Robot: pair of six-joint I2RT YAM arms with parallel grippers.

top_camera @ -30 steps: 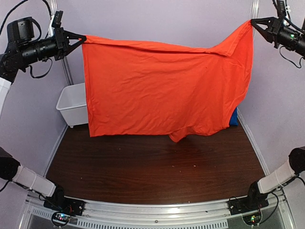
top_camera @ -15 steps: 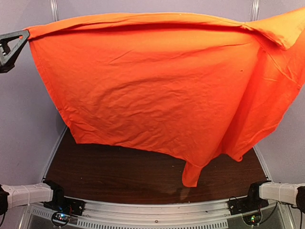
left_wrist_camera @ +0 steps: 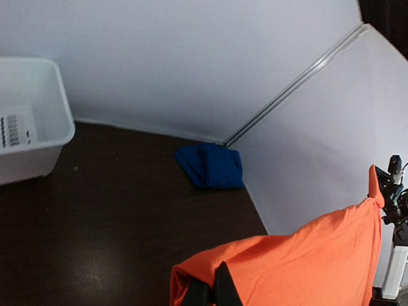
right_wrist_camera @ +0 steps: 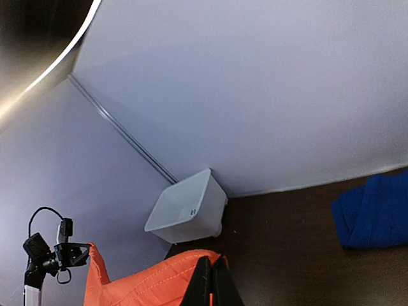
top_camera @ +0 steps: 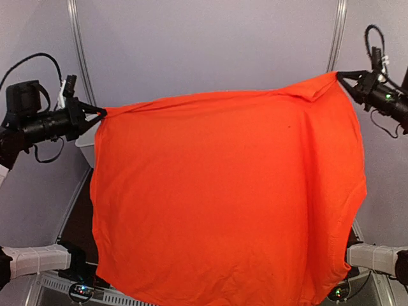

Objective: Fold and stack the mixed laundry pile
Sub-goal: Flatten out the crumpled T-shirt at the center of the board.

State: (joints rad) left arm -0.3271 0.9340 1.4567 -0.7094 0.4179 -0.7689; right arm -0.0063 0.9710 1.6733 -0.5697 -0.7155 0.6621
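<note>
left gripper [top_camera: 102, 113]: clamped shut on one top corner of the orange-red T-shirt [top_camera: 223, 204], held up high on the left
right gripper [top_camera: 340, 76]: pinched shut on the opposite top corner, a bit higher than the left
shirt: hangs between the two grippers as a broad sheet, top edge close to taut with a slight sag, hem low at the near edge in the top view
why held so: looks like a spread in the air so the cloth flattens before it's laid down for folding
blue garment [left_wrist_camera: 210, 166]: on the table [left_wrist_camera: 95, 223] at the far right corner, looks loosely folded, well apart from the shirt
white bin [left_wrist_camera: 32, 127]: far left of the table, not part of the pile
progress: early by my read; shirt not yet laid or folded, nothing stacked
next: probably lower it flat onto the tabletop
risk: hem tucking under itself, or a corner slipping out of a pinch
</note>
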